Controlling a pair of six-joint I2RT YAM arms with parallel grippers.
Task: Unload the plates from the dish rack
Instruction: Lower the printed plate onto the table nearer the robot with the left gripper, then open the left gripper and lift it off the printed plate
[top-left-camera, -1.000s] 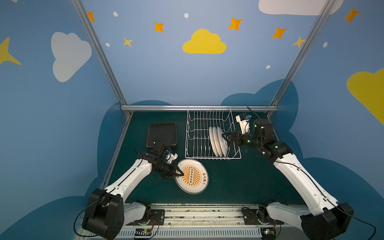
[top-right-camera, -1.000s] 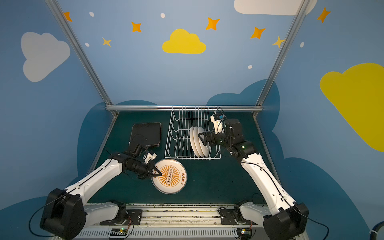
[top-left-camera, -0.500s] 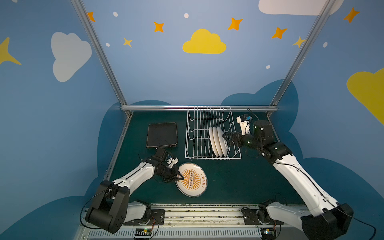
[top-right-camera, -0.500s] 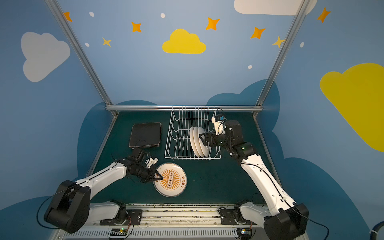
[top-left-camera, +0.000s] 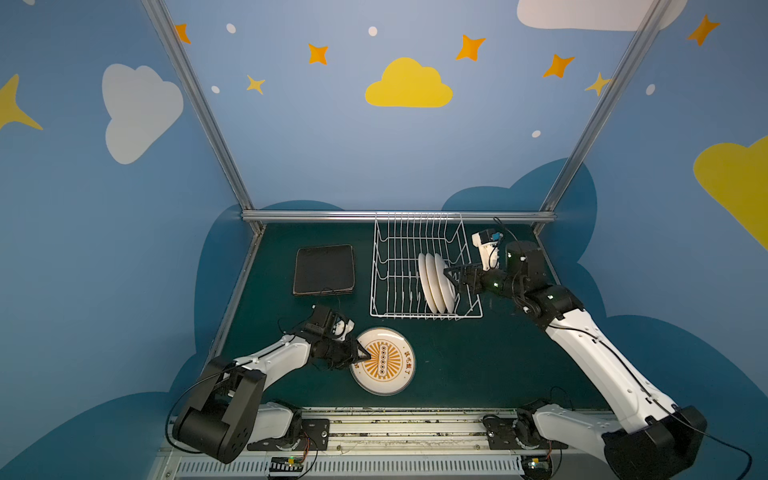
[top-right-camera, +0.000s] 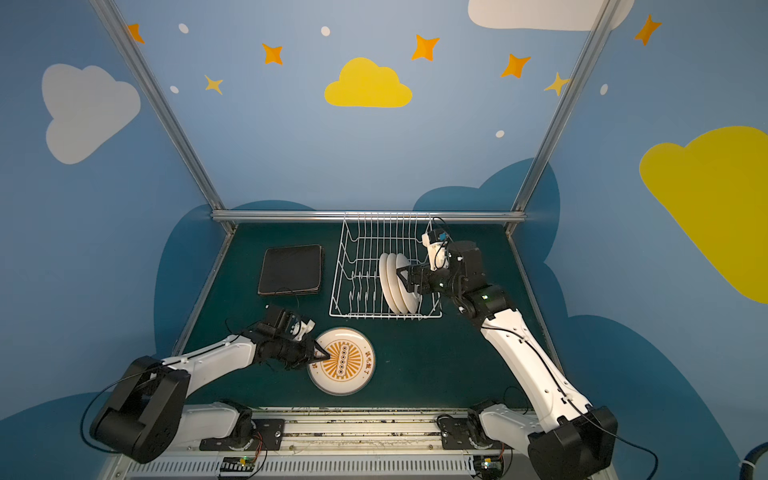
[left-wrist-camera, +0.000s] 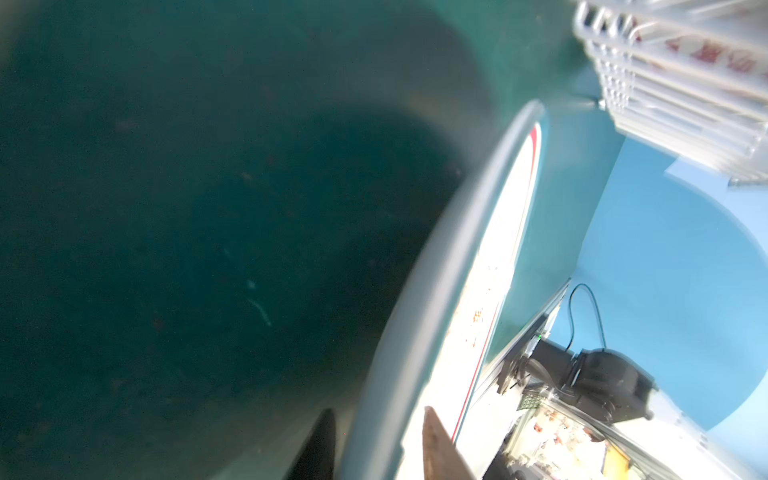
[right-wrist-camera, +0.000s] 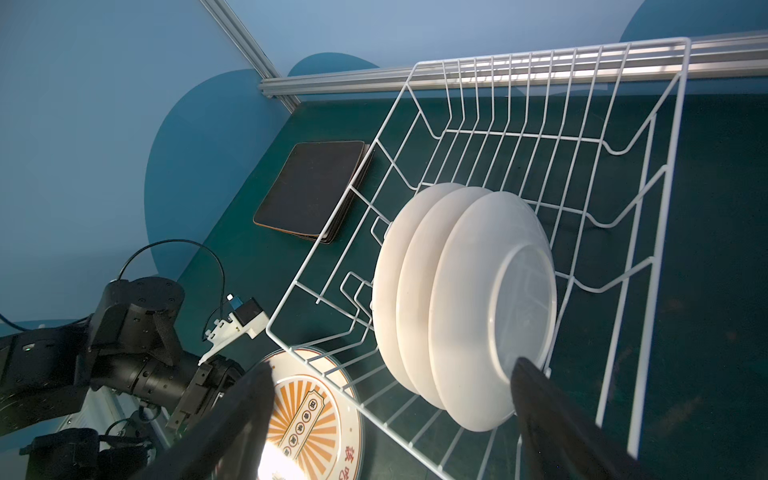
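Left fingers (left-wrist-camera: 316, 451) straddle rim of round white orange-sunburst plate (top-left-camera: 382, 360) on tabletop (top-left-camera: 498, 365), 6 o'clock of white wire dish rack (top-left-camera: 401, 270); grip indiscernible, blurred. Red characters illegible. Right fingers (right-wrist-camera: 555, 424) spread wide by three racked round white plates (top-left-camera: 435, 283).

Three plates (top-left-camera: 436, 282) upright in the dish rack (top-left-camera: 407, 316); square plates (top-left-camera: 324, 268) stacked left of it, round plate (top-left-camera: 382, 360) before it.

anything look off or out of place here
Nothing is spilled or broken. Only the stack of square plates is slightly staggered: the lower ones peek out on the side facing the rack. The three round plates stand in a tidy row in it.
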